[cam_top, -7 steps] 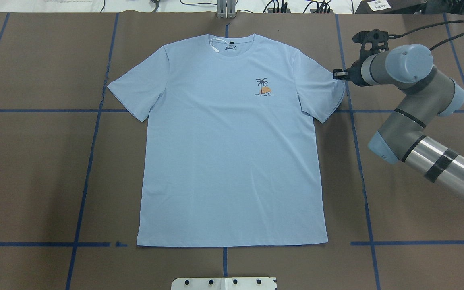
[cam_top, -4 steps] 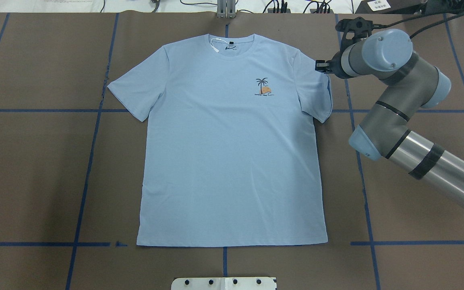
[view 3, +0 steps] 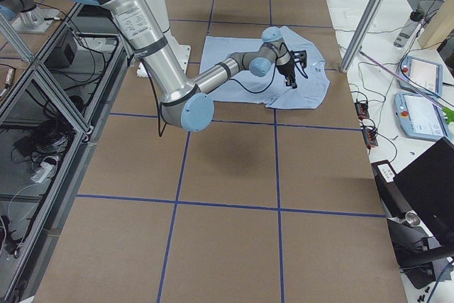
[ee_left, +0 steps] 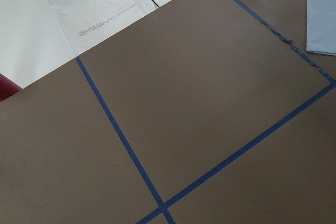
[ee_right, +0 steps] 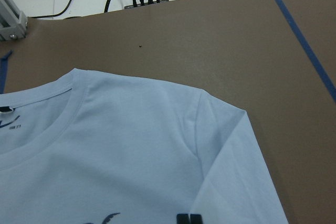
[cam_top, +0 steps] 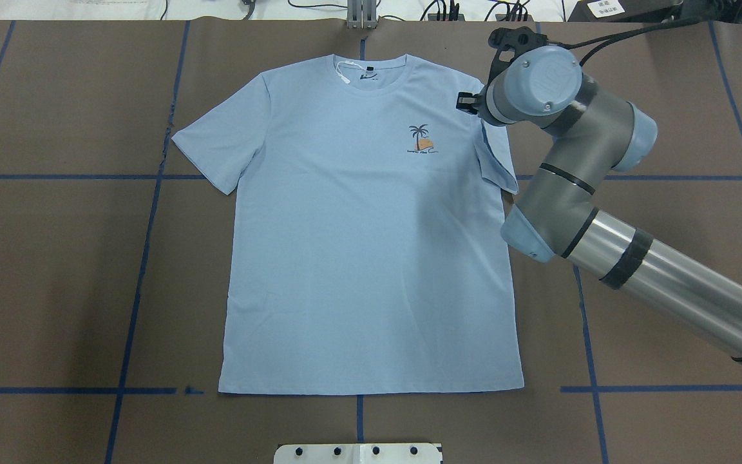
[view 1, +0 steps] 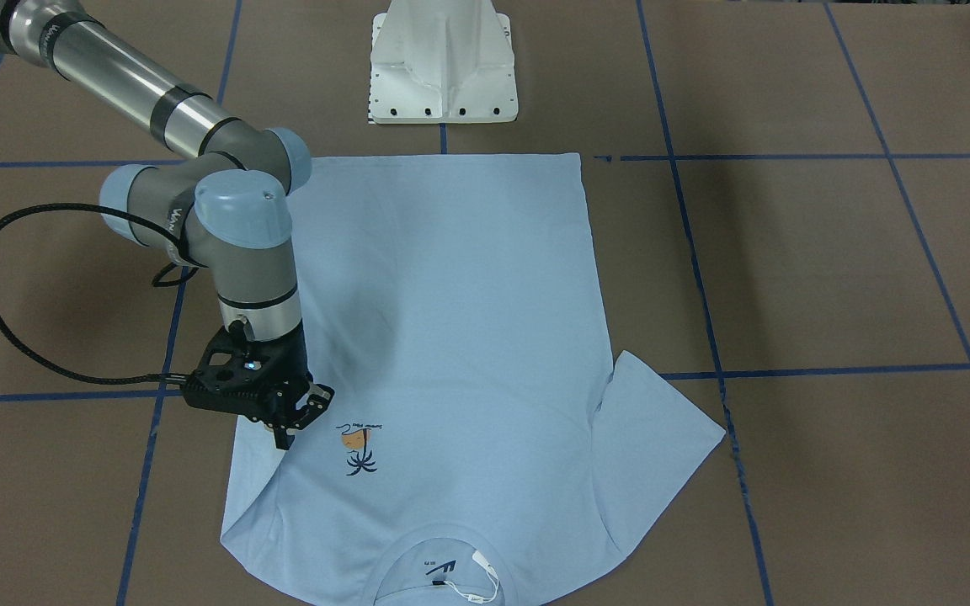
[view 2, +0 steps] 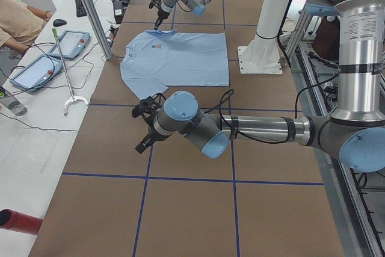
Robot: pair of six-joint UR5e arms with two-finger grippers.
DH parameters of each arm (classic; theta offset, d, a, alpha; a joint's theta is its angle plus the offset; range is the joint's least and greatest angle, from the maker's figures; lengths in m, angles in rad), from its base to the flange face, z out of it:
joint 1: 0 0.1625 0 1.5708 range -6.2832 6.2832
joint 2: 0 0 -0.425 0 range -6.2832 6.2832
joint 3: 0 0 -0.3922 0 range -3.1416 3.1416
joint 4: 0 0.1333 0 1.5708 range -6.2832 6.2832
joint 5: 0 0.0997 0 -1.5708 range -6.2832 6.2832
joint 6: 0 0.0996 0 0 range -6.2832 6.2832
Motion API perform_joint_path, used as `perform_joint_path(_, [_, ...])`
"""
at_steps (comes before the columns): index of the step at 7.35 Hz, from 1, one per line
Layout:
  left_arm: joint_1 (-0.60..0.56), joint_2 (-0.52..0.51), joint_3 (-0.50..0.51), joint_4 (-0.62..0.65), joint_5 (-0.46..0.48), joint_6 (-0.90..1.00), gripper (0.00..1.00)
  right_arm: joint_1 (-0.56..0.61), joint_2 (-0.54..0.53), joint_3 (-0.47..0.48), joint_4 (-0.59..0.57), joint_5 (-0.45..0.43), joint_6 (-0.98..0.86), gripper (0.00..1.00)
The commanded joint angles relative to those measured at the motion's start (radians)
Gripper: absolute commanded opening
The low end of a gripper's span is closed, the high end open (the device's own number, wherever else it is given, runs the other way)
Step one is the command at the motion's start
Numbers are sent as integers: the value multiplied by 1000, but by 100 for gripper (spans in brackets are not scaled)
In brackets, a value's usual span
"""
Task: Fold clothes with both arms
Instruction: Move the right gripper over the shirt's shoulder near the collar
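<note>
Watching remotely, I am seeing the right gripper (ee_right: 189,219) with its fingers (ee_right: 182,219) pinched shut on the T-shirt (cam_top: 371,258) sleeve, folded inward on the table (cam_top: 55,258). I cannot tell whether the left gripper (view 2: 143,141), hovering beside the shirt, is parted.

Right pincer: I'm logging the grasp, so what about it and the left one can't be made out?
Right pincer: overhead, its own wrist covers most of it; the wrist view's bottom edge cuts its fingertips.
Left pincer: seen only in exterior left, open or shut unclear.
T-shirt chest lettering: too small to read.
</note>
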Motion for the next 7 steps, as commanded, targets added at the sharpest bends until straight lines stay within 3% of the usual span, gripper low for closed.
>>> perform_joint_path(1, [0, 3, -1, 0, -1, 1, 100, -31, 50, -73, -3, -53, 25, 0])
perform_joint_path(6, [0, 6, -1, 0, -1, 1, 100, -46, 55, -83, -3, -71, 25, 0])
perform_joint_path(7, [0, 6, -1, 0, -1, 1, 100, -54, 55, -83, -1, -91, 25, 10])
